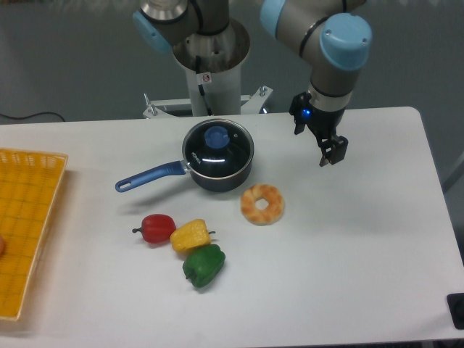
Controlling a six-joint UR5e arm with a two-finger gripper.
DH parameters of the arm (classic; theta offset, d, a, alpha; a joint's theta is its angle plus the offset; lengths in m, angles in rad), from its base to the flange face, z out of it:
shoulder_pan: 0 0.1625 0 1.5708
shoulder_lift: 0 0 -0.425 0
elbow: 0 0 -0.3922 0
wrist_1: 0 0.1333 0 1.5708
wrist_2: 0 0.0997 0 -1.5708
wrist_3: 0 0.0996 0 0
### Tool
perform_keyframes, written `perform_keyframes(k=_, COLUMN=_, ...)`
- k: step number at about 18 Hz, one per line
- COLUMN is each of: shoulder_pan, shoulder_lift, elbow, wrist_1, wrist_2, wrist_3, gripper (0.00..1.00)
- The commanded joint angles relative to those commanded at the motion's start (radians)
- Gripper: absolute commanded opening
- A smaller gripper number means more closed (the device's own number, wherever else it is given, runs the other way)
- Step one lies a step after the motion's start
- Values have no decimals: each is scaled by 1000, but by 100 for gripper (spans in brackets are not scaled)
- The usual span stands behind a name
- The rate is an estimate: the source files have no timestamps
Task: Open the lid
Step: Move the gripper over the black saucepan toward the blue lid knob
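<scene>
At the saucepan's (217, 174) three o'clock the pincer (328, 154) hangs empty, fingers fully spread, so the lid (217, 147) sits closed, blue knob (216, 136) free for grasping.

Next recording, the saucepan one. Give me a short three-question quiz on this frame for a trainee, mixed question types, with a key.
1. True or false: the lid is sitting on the saucepan.
2. Multiple choice: where is the gripper relative to the saucepan? A) directly over the knob B) off to the image right of it, holding nothing C) beside the yellow basket
3. Short answer: which object lies nearest the saucepan on the table, toward the front?

Key
1. True. The lid covers the pan, blue knob at its centre.
2. B.
3. The ring-shaped pastry; the red pepper, yellow pepper and green pepper lie farther off.
</scene>
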State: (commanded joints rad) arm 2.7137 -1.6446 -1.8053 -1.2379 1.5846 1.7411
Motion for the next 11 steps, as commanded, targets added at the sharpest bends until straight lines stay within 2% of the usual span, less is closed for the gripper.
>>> perform_keyframes(k=6, shoulder_pan=-40, shoulder_lift=110, elbow=-143, wrist_1=15, wrist_2=-6, wrist_3=8, gripper=100)
perform_keyframes(k=9, shoulder_pan=-64, shoulder_lift=164, elbow=-216, wrist_1=60, wrist_2=-8, wrist_3=6, gripper=100)
perform_keyframes(k=11, shoulder_pan=-101, shoulder_lift=169, elbow=-250, wrist_1=84, wrist_2=-6, wrist_3=-2, gripper=100)
